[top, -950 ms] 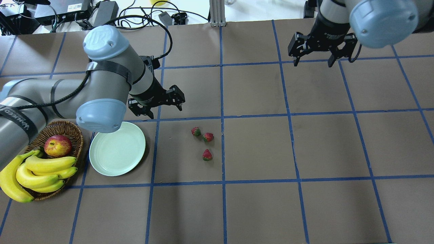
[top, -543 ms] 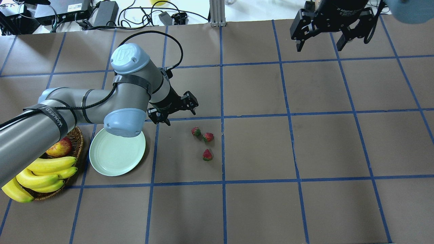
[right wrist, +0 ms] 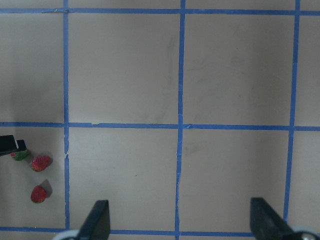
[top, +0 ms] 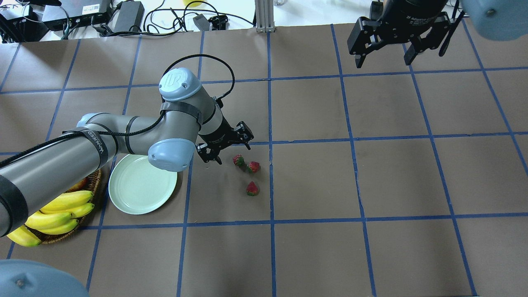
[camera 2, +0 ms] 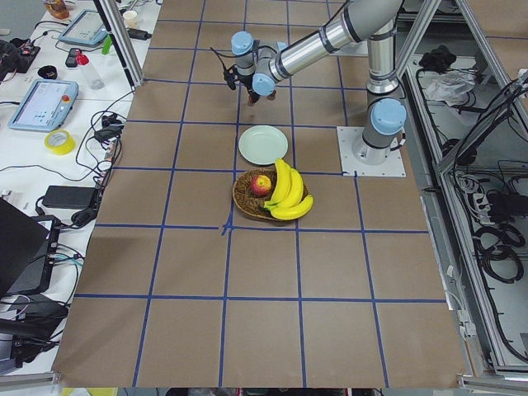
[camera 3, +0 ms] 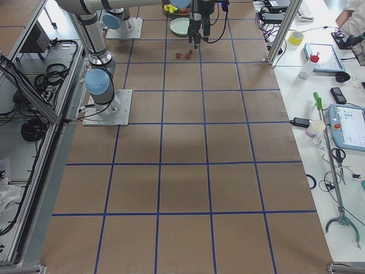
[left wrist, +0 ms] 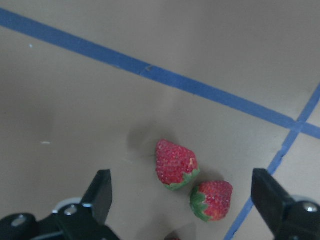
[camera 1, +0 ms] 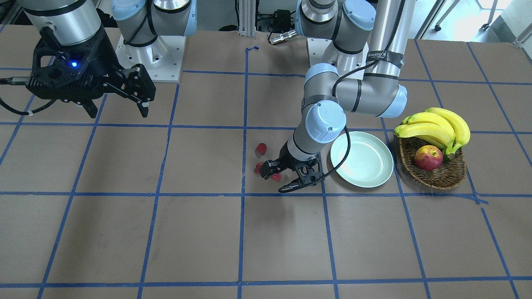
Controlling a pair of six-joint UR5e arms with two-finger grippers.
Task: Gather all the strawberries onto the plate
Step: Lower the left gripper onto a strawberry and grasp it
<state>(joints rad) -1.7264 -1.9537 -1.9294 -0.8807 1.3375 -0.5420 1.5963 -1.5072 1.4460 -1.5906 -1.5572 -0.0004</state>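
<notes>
Three strawberries lie close together on the brown table: one (top: 238, 160), a second (top: 253, 166) just to its right, and a third (top: 252, 189) nearer the robot. The mint-green plate (top: 142, 189) is empty, left of them. My left gripper (top: 233, 153) is open and empty, low over the far side of the berries. Its wrist view shows two berries (left wrist: 175, 164) (left wrist: 212, 200) between the open fingers (left wrist: 100, 190). My right gripper (top: 383, 62) is open and empty, high over the table's far right. Its wrist view shows the berries (right wrist: 42, 162) at the left edge.
A wicker basket (camera 1: 432, 176) with bananas (camera 1: 436, 124) and a red-yellow apple (camera 1: 428, 158) stands just left of the plate (camera 1: 361, 165). Cables and power boxes (top: 123, 16) lie past the table's far edge. My left arm's elbow hangs over the plate's rim.
My left gripper has moved right, from beside the plate to just over the strawberries. My right gripper has shifted slightly towards the far edge. The berries have not moved.
</notes>
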